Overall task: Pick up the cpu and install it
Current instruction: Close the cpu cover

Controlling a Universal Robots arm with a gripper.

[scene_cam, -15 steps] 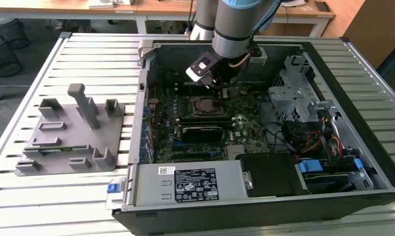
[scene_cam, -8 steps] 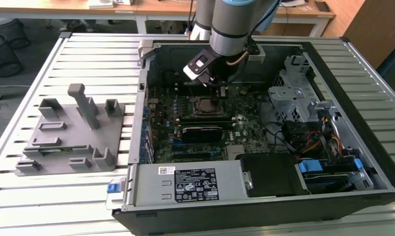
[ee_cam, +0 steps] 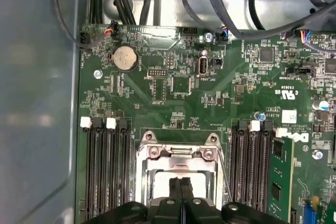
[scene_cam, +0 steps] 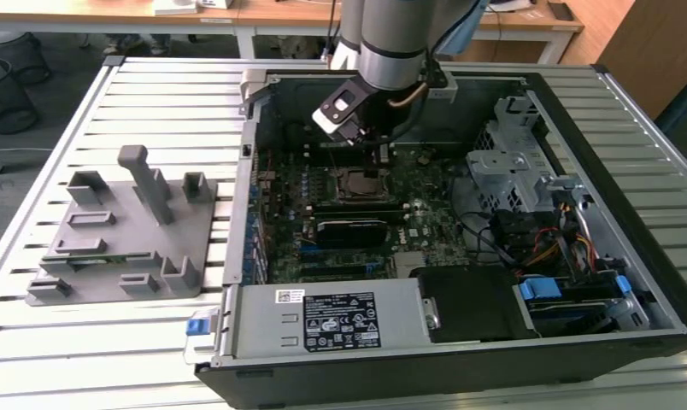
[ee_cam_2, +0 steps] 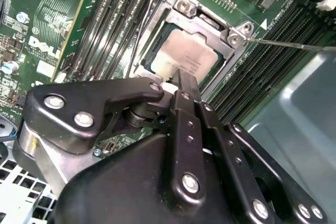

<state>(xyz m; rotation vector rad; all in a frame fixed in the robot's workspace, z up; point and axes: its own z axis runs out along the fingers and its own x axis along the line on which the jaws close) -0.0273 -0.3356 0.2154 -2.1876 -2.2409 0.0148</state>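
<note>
The cpu (ee_cam_2: pixel 184 56) lies flat inside the black socket with its metal frame (ee_cam_2: pixel 233 38) on the green motherboard, shiny silver top facing up. In the first wrist view the cpu (ee_cam: pixel 157 184) shows pale inside the socket frame (ee_cam: pixel 178 153). My gripper (ee_cam_2: pixel 186 77) hangs right over it with its two black fingers pressed together, tips at or just above the chip's top; contact cannot be told. From the exterior view the gripper (scene_cam: pixel 380 158) reaches down into the open computer case, above the socket (scene_cam: pixel 361 184).
Memory slots (ee_cam: pixel 105 171) flank the socket on both sides. A thin metal lever (ee_cam_2: pixel 289 44) juts out beside the frame. Cables (ee_cam: pixel 236 3) run along the case wall. A grey fixture (scene_cam: pixel 127 231) stands on the slatted table (scene_cam: pixel 149 94) at the exterior view's left.
</note>
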